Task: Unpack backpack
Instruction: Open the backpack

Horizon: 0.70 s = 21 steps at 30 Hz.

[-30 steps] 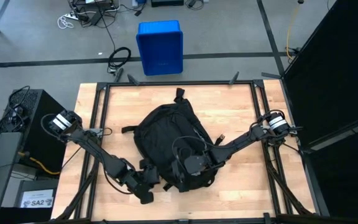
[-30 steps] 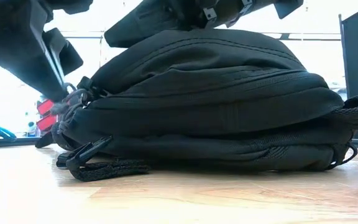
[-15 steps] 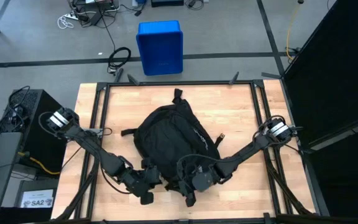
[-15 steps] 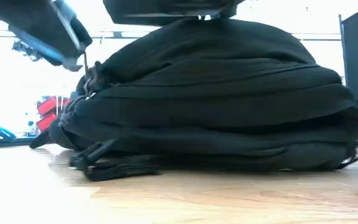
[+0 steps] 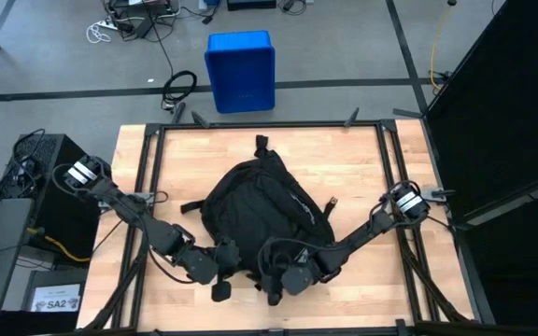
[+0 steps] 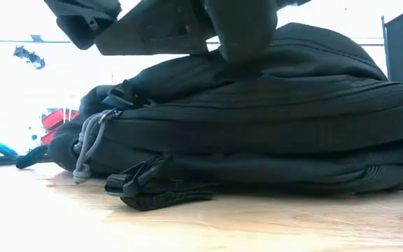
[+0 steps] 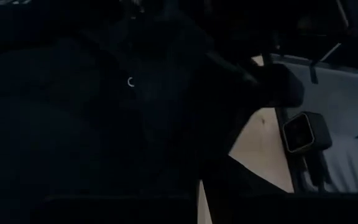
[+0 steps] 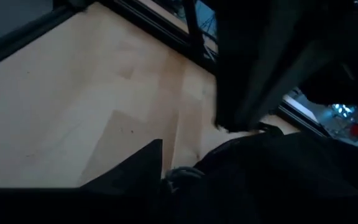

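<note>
- Where the high view is read as a clock face with twelve at the far edge, the backpack (image 5: 261, 217) lies at the middle of the wooden counter (image 5: 353, 168), flat on one broad face, zips shut so far as can be seen.
- Long axis: runs from about twelve o'clock, where its top loop points, down to six o'clock, where its base sits at both arms.
- Left pincer (image 5: 220, 276): at roughly seven o'clock from the pack's middle, against the base corner, fingers spread wide apart; whether a strap or a pull lies between them is not shown, since the wrist view is nearly all dark fabric.
- Right pincer (image 5: 278, 280): at about six o'clock, at the pack's base edge; how far its fingers stand apart cannot be told from these views, and nothing is visibly held.
- Bearing for the coming move: the pack lies toward twelve o'clock from both pincers, with the two about equally near.
- Grey zipper pull (image 6: 86, 150): hangs at the low view's left end of the pack, probably the next thing to catch.
- Off the counter: blue crate (image 5: 240, 70) on the floor at twelve o'clock.
</note>
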{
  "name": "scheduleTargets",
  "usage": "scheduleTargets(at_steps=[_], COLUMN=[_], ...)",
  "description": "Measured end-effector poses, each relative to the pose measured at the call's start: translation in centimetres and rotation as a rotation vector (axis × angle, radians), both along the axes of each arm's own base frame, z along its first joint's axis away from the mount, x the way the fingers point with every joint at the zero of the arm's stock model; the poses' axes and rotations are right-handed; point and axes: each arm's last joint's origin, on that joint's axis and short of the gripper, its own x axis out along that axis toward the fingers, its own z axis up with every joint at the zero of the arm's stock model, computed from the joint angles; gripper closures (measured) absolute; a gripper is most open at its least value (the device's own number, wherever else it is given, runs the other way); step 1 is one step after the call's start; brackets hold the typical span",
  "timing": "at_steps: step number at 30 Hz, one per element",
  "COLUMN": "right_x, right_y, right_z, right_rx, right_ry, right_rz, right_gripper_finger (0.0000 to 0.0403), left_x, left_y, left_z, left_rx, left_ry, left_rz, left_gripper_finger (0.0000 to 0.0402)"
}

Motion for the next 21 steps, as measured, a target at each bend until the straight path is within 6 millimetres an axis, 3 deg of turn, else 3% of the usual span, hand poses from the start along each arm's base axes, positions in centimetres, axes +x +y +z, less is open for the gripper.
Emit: scheduleTargets(at_steps=[7, 12, 17, 21], right_x=[-0.3, -0.3, 0.0, 0.0], right_y=[-0.1, -0.2, -0.7, -0.8], right_z=[-0.3, -0.4, -0.4, -0.4], right_rx=[-0.056, -0.066, -0.049, -0.041], right_ry=[0.028, 0.026, 0.023, 0.021], right_rz=[-0.056, -0.092, -0.110, -0.116], right_gripper_finger=[0.0229, 0.0232, 0.0227, 0.0223], left_x=[-2.0, -3.4, -3.0, -2.2], left_y=[-1.3, -2.1, -2.7, -3.1], left_z=[-1.3, -3.7, -7.0, -9.2], left_rx=[0.000, -0.001, -0.008, 0.039], left_ry=[0.092, 0.100, 0.071, 0.104], left_rz=[0.033, 0.087, 0.099, 0.083], left_gripper_finger=[0.0401, 0.0401, 0.0396, 0.0360])
